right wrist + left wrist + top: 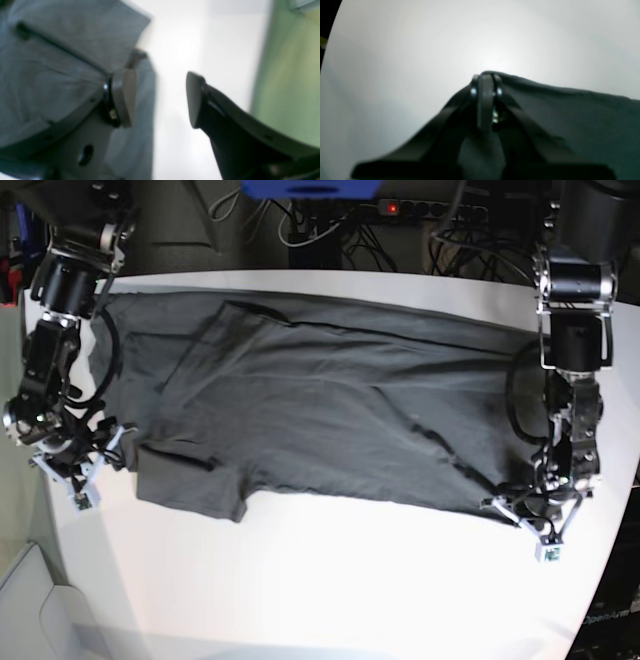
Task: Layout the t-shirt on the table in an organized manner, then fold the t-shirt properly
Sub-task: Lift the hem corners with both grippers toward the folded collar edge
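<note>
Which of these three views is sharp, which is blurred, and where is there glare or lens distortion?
Base view: sharpest, the table's edges bowed by the lens. Left wrist view: soft, bright glare on the tabletop above the left pincer, dark corner at upper left. Right wrist view: blurred throughout, the t-shirt and right pincer smeared.

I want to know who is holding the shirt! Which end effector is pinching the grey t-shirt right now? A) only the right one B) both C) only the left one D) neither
C: the left end effector is shut on an edge of the t-shirt, while the right end effector stands open with white table showing in the gap.
</note>
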Robot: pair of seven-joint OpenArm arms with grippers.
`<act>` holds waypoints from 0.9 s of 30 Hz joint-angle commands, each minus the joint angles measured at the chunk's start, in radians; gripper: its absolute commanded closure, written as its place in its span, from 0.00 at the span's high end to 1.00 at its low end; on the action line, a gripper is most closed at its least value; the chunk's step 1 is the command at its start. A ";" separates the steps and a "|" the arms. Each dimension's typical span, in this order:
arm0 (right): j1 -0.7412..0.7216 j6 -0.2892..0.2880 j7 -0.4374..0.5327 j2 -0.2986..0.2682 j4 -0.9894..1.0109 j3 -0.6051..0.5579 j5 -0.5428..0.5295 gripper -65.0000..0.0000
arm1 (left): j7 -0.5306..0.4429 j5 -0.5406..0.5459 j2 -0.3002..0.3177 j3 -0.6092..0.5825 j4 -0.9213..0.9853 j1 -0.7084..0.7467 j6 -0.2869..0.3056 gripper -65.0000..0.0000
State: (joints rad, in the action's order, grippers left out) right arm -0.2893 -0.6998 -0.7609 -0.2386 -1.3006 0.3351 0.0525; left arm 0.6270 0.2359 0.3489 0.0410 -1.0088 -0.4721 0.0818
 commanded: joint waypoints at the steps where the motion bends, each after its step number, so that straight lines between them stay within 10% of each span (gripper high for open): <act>1: -0.046 0.002 0.024 -0.014 0.003 -0.017 -0.012 0.51 | -0.022 0.001 0.012 0.004 -0.017 -0.032 -0.003 0.00; 27: -0.107 0.002 0.231 -0.086 0.264 -0.060 -0.010 0.51 | -0.022 0.001 0.016 0.006 -0.014 -0.018 -0.006 0.00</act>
State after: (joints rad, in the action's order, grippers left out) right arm -0.3759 -0.6991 -0.5488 -0.3027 -1.0241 0.2710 0.0513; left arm 0.6281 0.2359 0.3515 0.0429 -1.0080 -0.4580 0.0788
